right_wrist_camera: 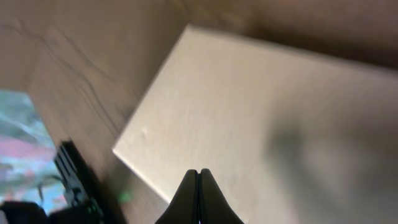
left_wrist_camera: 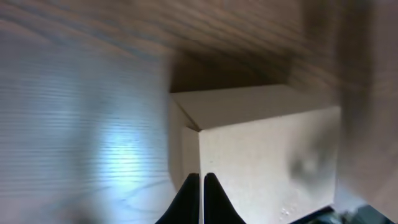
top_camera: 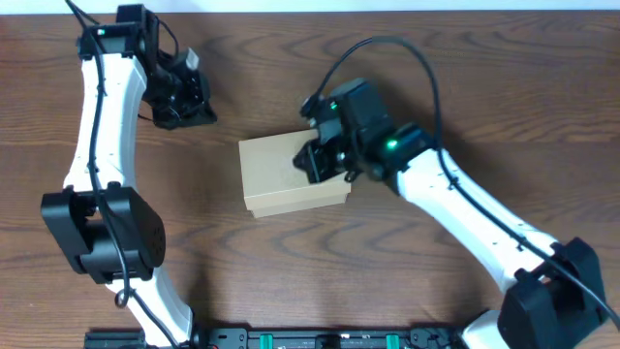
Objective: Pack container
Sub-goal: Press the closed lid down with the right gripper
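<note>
The container [top_camera: 281, 176] is a plain tan cardboard box with its lid down, in the middle of the wooden table. My right gripper [top_camera: 320, 160] is shut and empty, right above the box's right part; in the right wrist view its closed fingers [right_wrist_camera: 199, 177] hang over the flat lid [right_wrist_camera: 249, 112]. My left gripper [top_camera: 199, 109] is shut and empty, up and left of the box, apart from it. In the left wrist view its closed fingertips [left_wrist_camera: 202, 180] point toward the box [left_wrist_camera: 267, 149], whose corner faces the camera.
The dark wood table [top_camera: 465, 87] surrounds the box. A black rail with green lights [top_camera: 320, 339] runs along the front edge. Both white arms reach in from the front, the left one along the left side.
</note>
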Action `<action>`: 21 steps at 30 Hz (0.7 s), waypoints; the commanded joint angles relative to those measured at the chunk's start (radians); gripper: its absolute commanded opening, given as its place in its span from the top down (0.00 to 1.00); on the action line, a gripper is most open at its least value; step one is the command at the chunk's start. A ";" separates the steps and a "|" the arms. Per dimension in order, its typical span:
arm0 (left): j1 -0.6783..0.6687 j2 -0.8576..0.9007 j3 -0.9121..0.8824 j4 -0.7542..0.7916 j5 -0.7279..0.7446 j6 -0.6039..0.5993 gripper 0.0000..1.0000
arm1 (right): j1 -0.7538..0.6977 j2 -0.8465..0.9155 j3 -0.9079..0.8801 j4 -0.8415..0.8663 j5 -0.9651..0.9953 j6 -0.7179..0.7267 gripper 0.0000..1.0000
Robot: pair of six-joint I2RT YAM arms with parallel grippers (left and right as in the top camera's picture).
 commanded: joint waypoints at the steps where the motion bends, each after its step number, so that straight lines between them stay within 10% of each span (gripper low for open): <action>1: 0.001 -0.016 0.078 -0.024 -0.113 0.017 0.94 | 0.043 -0.012 0.013 -0.045 0.126 -0.026 0.99; 21: 0.002 -0.039 0.204 -0.074 -0.132 0.010 0.94 | 0.140 0.210 0.010 -0.040 0.232 -0.026 0.99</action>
